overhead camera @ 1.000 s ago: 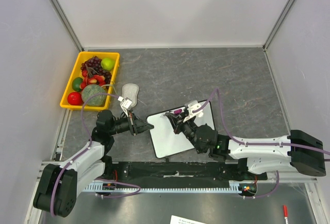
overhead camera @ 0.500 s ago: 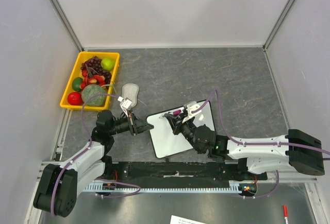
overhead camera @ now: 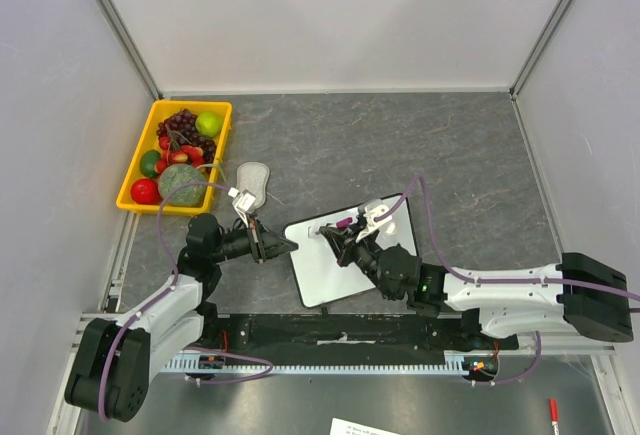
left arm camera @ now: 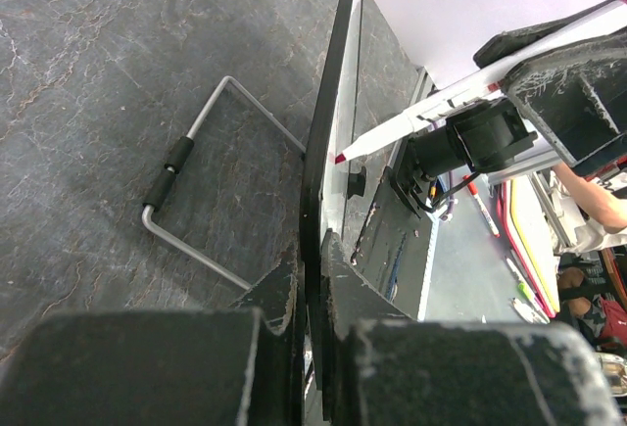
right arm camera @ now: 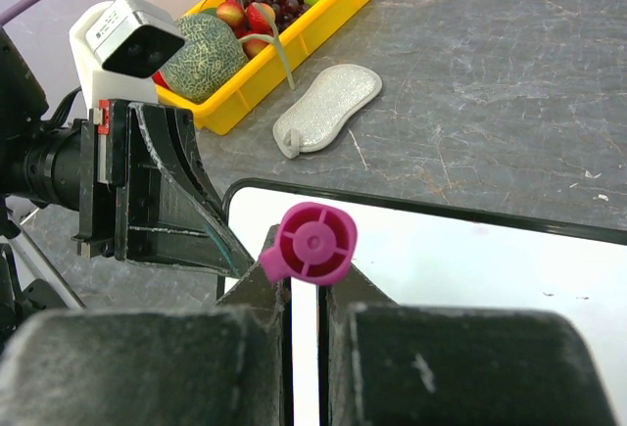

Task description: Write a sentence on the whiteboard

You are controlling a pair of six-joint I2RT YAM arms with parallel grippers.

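The whiteboard (overhead camera: 328, 277) lies tilted on the table, white with a thin black frame. My left gripper (overhead camera: 287, 246) is shut on its left edge; the left wrist view shows the frame (left arm camera: 327, 142) edge-on between the jaws (left arm camera: 312, 252). My right gripper (overhead camera: 347, 241) is shut on a marker (overhead camera: 345, 223) over the board's upper left part. The marker's magenta end cap (right arm camera: 313, 242) stands between the right gripper's (right arm camera: 305, 287) jaws. Its coloured tip (left arm camera: 341, 158) is at the board's face. The sentence is out of view; the face (right arm camera: 470, 279) looks plain white.
A grey oval eraser pad (overhead camera: 253, 179) lies just behind the left gripper. A yellow bin (overhead camera: 137, 167) with fruit sits at the far left. The board's wire stand (left arm camera: 186, 186) juts out on its back side. A red pen (overhead camera: 552, 411) lies beyond the near edge.
The right gripper has shifted a little lower over the board with the marker. The left gripper and the board have stayed put.
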